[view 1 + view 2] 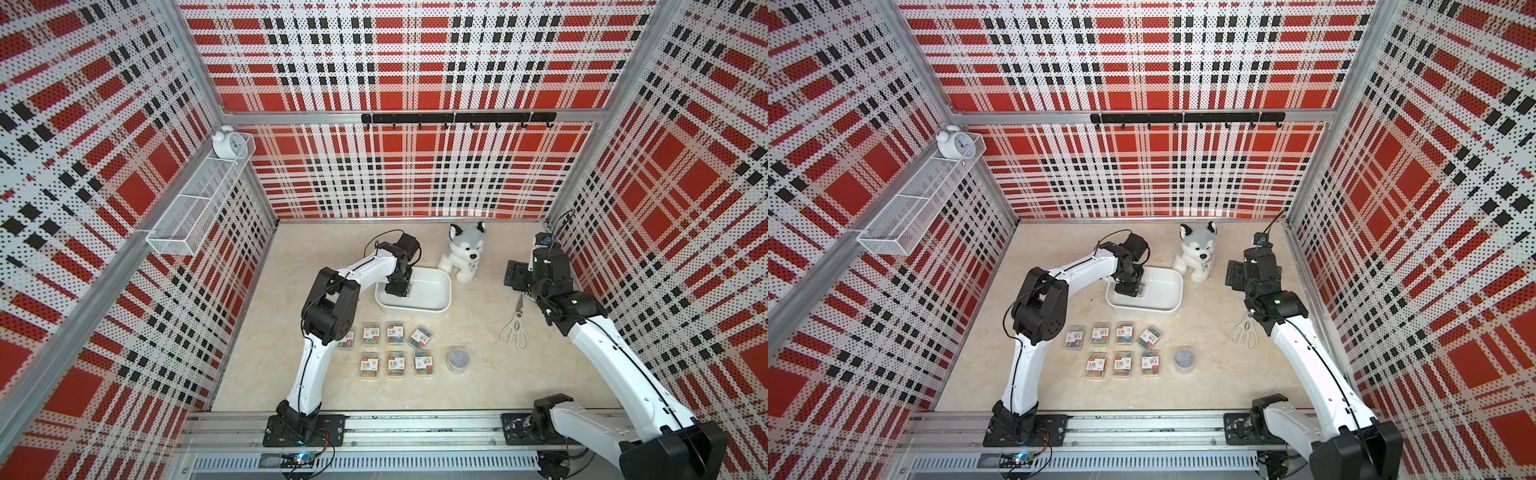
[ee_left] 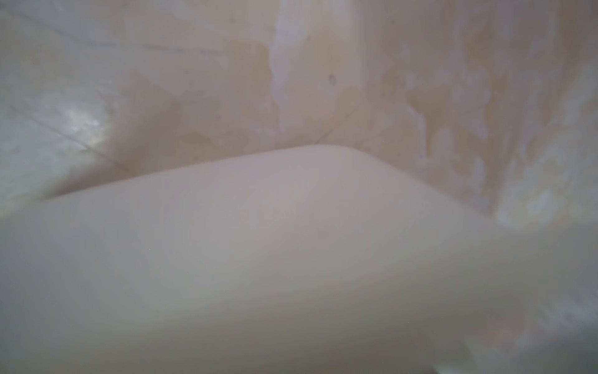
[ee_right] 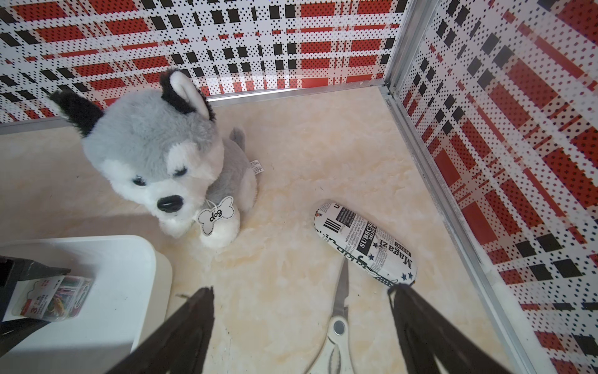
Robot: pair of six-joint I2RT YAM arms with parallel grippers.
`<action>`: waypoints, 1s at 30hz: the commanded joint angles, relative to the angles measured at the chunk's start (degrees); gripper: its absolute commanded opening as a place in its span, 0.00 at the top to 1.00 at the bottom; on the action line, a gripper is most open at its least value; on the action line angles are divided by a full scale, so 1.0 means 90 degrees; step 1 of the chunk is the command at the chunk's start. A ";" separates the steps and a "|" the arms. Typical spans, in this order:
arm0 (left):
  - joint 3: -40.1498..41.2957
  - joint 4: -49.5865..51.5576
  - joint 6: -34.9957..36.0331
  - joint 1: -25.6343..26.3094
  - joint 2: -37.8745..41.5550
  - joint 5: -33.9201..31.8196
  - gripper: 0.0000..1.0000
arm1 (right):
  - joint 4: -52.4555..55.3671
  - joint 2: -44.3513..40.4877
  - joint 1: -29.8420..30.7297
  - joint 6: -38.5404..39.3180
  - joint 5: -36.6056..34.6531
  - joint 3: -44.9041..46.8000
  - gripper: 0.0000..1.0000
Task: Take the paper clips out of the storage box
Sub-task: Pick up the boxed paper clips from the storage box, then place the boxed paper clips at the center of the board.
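Clear plastic paper-clip case (image 3: 53,299) straddled by left gripper (image 1: 400,292), grasp indeterminate; may slip against storage box (image 1: 432,289) wall. Right gripper (image 3: 300,289) released.

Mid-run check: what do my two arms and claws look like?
The left arm and right arm share white tubular links, bulky black joints and thin black cables running along them. The left claw and right claw are black; the right one's fingers taper to blunt tips.
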State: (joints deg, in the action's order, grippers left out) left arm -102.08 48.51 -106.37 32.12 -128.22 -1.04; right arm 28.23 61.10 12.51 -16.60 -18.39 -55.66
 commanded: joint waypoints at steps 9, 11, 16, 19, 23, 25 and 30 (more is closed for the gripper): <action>0.0314 -0.0299 0.0188 -0.0086 0.1138 -0.0025 0.52 | -0.0129 0.0117 -0.0053 -0.0363 0.0240 -0.0189 0.11; 0.0338 -0.0369 0.0284 -0.0154 0.1333 -0.0056 0.53 | -0.0110 0.0143 -0.0054 -0.0354 0.0236 -0.0257 0.12; 0.0223 -0.0372 0.0688 -0.0384 0.1904 -0.0417 0.58 | -0.0109 0.0223 -0.0057 -0.0233 0.0179 -0.0432 0.12; 0.0329 -0.0371 0.0968 -0.0521 0.2435 -0.0955 0.58 | -0.0121 0.0278 -0.0052 -0.0187 0.0180 -0.0541 0.12; 0.0600 -0.0292 0.1618 -0.0821 0.3085 -0.1257 0.56 | -0.0109 0.0365 -0.0052 -0.0220 0.0258 -0.0693 0.12; 0.0797 -0.0169 0.1903 -0.1013 0.3424 -0.1358 0.56 | -0.0100 0.0412 -0.0043 -0.0227 0.0322 -0.0759 0.13; 0.1354 -0.0118 0.2960 -0.1551 0.4304 -0.1663 0.56 | -0.0080 0.0559 -0.0023 -0.0245 0.0390 -0.0919 0.14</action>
State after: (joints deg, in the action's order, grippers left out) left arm -91.85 45.91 -87.94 20.23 -92.66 -12.49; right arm 27.53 65.45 12.51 -18.94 -15.57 -62.41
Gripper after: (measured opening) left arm 0.537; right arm 0.861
